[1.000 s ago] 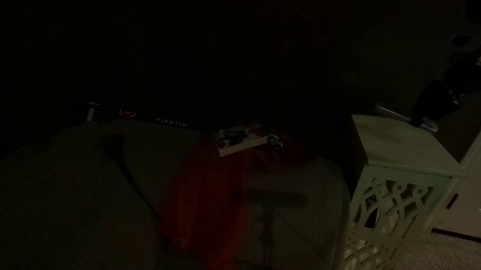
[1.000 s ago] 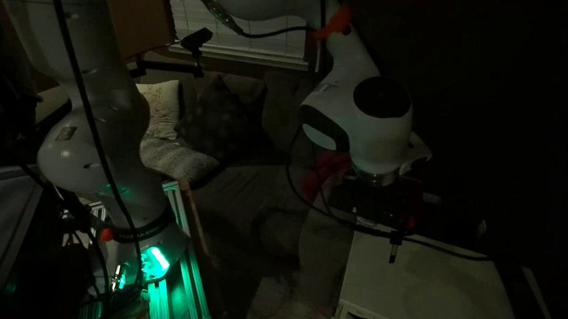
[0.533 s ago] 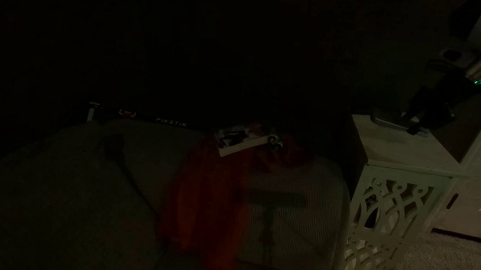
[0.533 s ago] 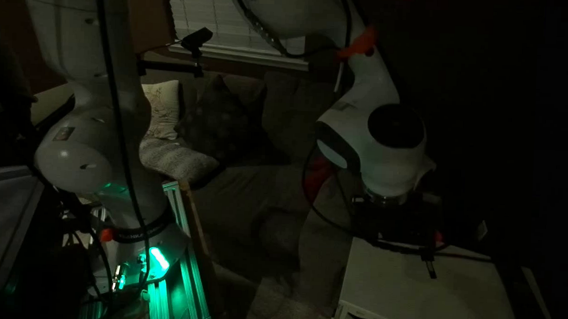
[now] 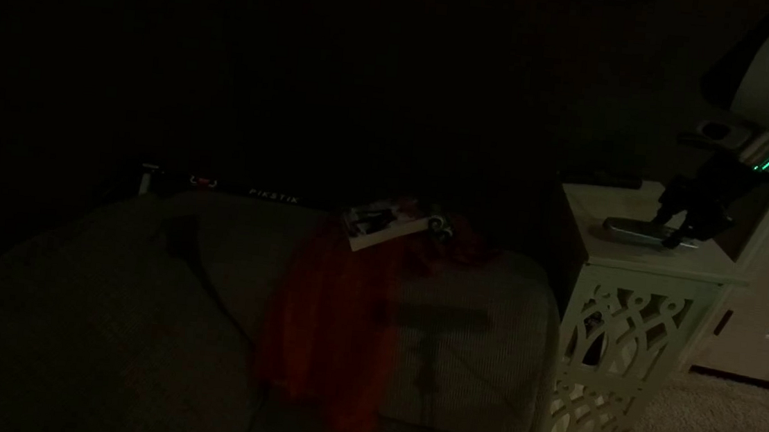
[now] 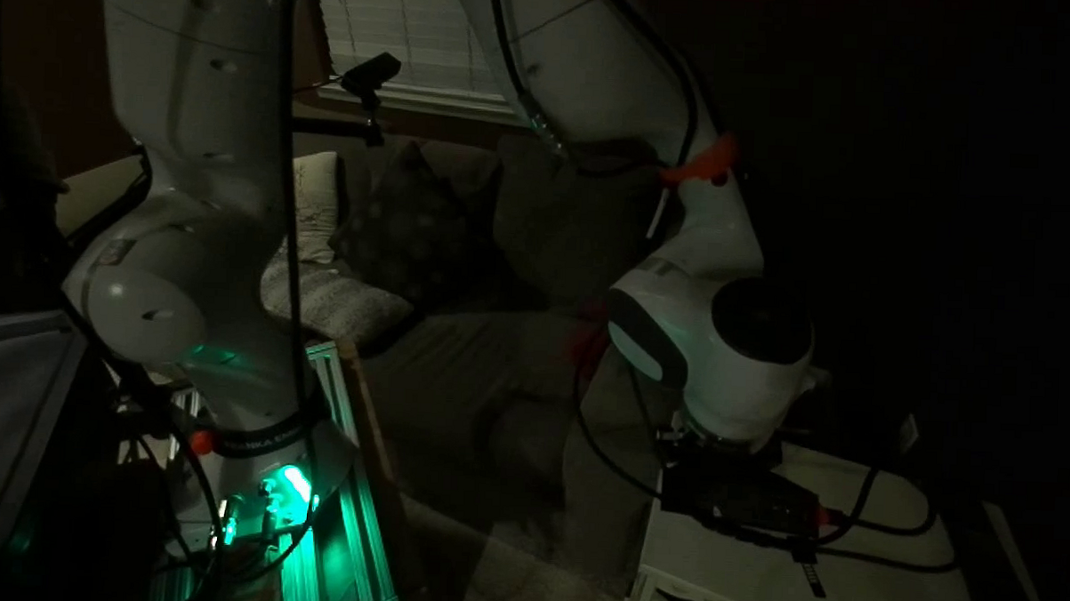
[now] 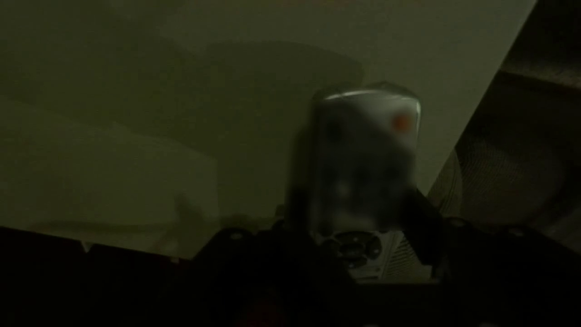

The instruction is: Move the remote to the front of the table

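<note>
Nearer the lattice-side edge of the desk (image 5: 631,256) | remote (image 7: 365,150) clamped in the jaws | held higher up a second ago | desk contact: cannot tell

Sofa (image 6: 497,361), grey-brown, dimly lit. On it: dark cushion (image 6: 413,229), spotted, tilted on a corner; pale cushion (image 6: 318,199), faintly patterned; banded cushion (image 6: 348,305), lying in front. Window blind (image 6: 411,38), white, slatted, behind. Orange-red cloth (image 5: 330,322), draped over the sofa; flat printed item (image 5: 387,227), white-edged, on the cloth. Black rod (image 5: 275,196), lettered "PIKSTIK", near the cloth. Plain white furniture piece (image 5: 749,342). Carpet (image 5: 728,427), beige, at its foot.
</note>
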You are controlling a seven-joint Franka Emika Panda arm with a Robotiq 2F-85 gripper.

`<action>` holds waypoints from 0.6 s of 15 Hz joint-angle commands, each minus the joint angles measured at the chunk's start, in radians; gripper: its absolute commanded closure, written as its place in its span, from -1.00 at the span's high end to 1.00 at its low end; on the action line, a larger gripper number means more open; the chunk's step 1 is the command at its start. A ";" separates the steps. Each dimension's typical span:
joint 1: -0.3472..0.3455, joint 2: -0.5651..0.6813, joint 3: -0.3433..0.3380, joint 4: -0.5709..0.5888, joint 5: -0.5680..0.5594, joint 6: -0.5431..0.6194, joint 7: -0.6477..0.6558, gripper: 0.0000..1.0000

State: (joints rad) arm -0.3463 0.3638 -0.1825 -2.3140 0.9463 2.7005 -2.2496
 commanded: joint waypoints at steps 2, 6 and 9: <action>0.042 -0.048 -0.027 -0.028 -0.092 0.022 0.077 -0.41; 0.072 -0.071 -0.050 -0.055 -0.146 0.059 0.198 -0.41; 0.098 -0.066 -0.057 -0.065 -0.135 0.107 0.286 -0.41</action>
State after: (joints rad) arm -0.2858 0.3288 -0.2230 -2.3374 0.8207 2.7546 -2.0504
